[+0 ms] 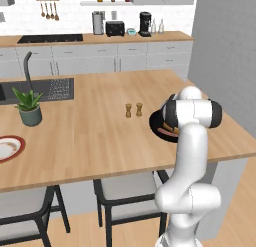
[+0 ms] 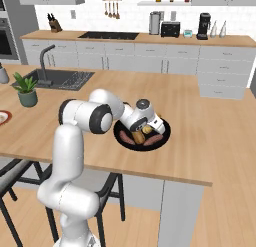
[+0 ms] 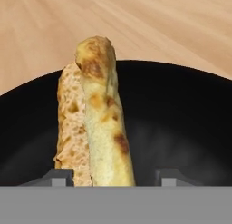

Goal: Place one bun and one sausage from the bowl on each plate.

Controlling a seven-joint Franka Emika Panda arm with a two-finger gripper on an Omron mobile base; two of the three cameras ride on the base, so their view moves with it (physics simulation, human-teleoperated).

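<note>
The claw is down inside the black bowl, its 2 tips set either side of one split bun; whether they pinch the bread I cannot tell. From the right base view, 2 sausages lie in the bowl too. The bowl sits near the counter front edge, bare wood around it. The red-rimmed plate lies well apart.
</note>
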